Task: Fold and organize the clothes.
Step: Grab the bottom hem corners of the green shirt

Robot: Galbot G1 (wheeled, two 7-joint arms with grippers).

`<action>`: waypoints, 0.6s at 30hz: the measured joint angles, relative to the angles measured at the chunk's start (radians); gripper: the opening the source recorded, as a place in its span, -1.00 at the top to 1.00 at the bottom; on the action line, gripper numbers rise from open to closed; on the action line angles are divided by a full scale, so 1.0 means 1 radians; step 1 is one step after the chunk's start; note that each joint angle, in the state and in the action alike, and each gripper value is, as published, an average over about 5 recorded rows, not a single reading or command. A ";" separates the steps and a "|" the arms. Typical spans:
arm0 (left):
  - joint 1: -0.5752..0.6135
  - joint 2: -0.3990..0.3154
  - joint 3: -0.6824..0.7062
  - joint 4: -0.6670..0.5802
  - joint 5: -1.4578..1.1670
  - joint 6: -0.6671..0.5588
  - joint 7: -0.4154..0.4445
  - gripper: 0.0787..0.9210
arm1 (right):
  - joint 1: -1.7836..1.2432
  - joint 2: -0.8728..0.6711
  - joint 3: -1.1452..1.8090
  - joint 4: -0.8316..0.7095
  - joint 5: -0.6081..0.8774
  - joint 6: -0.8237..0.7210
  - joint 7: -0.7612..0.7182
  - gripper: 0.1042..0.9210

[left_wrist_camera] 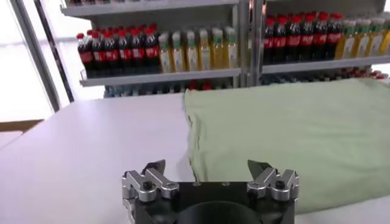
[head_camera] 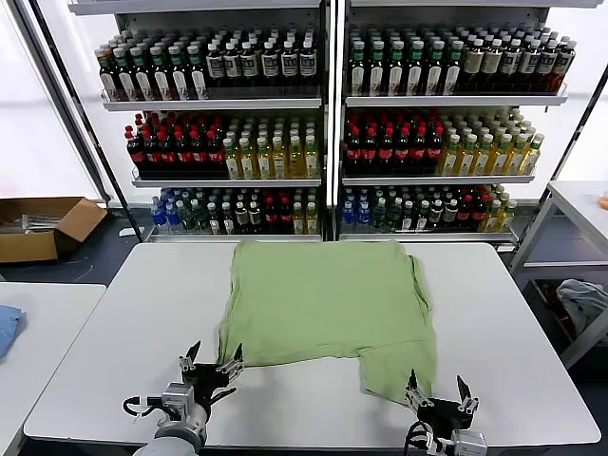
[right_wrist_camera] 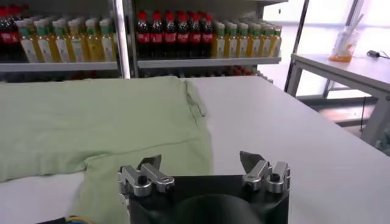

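One piece of the clothes, a light green shirt [head_camera: 323,304], lies plain side up on the white table [head_camera: 142,313]. It is spread out sideways, and a flap reaches toward the front right. My left gripper [head_camera: 212,364] stands open just off the shirt's front left corner and holds nothing. In the left wrist view the left gripper [left_wrist_camera: 206,165] has the shirt [left_wrist_camera: 292,128] edge running between its fingers. My right gripper [head_camera: 437,386] is open at the tip of the front right flap. The right wrist view shows the right gripper [right_wrist_camera: 199,158] over the shirt [right_wrist_camera: 91,122] flap's edge, empty.
Shelves of bottles [head_camera: 323,123] stand behind the table. A cardboard box [head_camera: 43,226] lies on the floor at far left. A second table [head_camera: 38,332] with a blue cloth [head_camera: 8,328] adjoins on the left. A side table [head_camera: 579,204] and bundled fabric [head_camera: 581,302] are to the right.
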State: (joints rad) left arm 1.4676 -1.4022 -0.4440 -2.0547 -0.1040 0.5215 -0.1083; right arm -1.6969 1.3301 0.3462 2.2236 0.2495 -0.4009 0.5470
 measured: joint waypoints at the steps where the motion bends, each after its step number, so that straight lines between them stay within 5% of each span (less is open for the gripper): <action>1: 0.000 0.000 0.000 0.001 0.000 0.002 0.000 -0.77 | 0.000 0.001 -0.001 -0.001 0.000 0.000 0.001 -0.76; 18: -0.008 0.008 0.008 0.035 0.001 0.029 -0.001 -0.77 | 0.012 0.013 -0.025 -0.045 -0.006 -0.021 0.006 -0.75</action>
State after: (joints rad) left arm 1.4599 -1.3940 -0.4359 -2.0194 -0.1033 0.5503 -0.1091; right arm -1.6849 1.3429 0.3215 2.1787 0.2436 -0.4216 0.5534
